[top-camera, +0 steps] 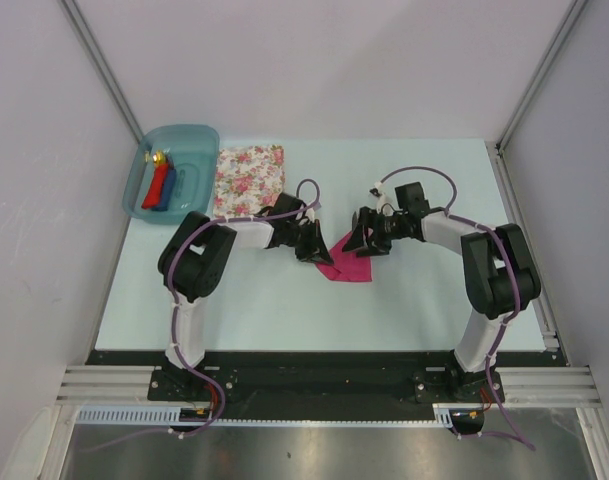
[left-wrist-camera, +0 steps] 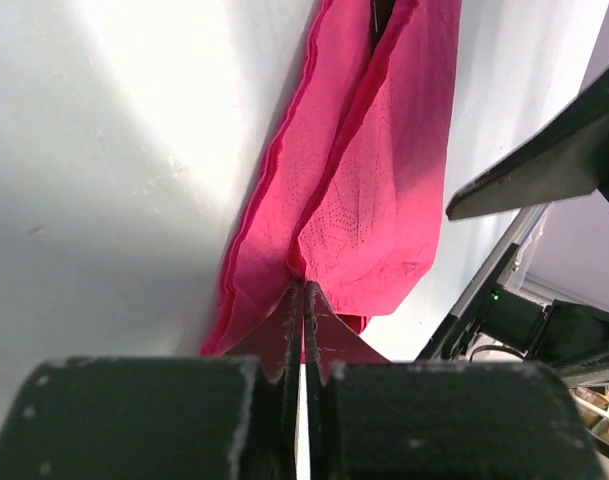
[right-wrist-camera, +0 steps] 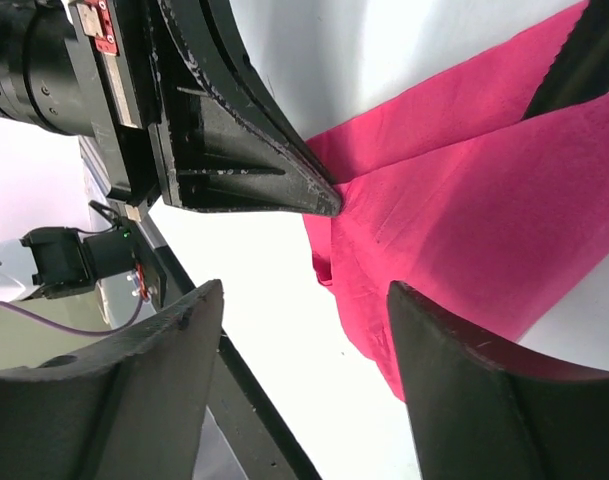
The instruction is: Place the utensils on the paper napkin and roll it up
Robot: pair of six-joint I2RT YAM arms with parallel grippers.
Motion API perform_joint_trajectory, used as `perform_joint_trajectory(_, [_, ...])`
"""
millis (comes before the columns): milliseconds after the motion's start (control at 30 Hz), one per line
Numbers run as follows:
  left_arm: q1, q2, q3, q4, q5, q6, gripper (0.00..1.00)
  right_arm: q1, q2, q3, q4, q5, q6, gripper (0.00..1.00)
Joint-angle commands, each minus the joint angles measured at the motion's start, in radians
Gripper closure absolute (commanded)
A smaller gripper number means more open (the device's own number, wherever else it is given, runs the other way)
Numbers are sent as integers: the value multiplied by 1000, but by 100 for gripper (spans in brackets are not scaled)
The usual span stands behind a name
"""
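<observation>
The magenta paper napkin (top-camera: 348, 262) lies crumpled and folded on the table between my two grippers. My left gripper (top-camera: 315, 247) is shut on the napkin's edge; in its wrist view the jaws (left-wrist-camera: 304, 290) pinch the paper (left-wrist-camera: 369, 170). My right gripper (top-camera: 363, 243) is open and empty; in its wrist view (right-wrist-camera: 306, 290) it hovers over the napkin's near edge (right-wrist-camera: 484, 230), facing the left gripper's fingertips (right-wrist-camera: 284, 175). The fork and knife do not show plainly. A dark slim piece (left-wrist-camera: 383, 12) sits in the napkin's fold; I cannot tell what it is.
A white cloth with rose print (top-camera: 249, 179) lies at the back left. A blue bin (top-camera: 196, 140) at the far left corner holds a red roll (top-camera: 157, 187) and a blue roll (top-camera: 170, 190). Walls enclose the table on three sides.
</observation>
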Motion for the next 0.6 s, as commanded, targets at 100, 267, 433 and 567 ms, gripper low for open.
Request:
perform_joint_trajectory(100, [-3, -18, 34, -14, -30, 30, 100, 22, 2, 21, 28, 37, 20, 49])
perform_joint_trajectory(267, [-3, -16, 34, -11, -35, 27, 100, 23, 6, 27, 43, 127, 28, 83])
perform_joint_trajectory(433, [-3, -13, 37, -8, -35, 29, 100, 38, 31, 38, 11, 190, -3, 92])
perform_joint_trajectory(567, [-3, -11, 38, -7, -34, 29, 100, 52, 46, 24, 22, 241, -10, 95])
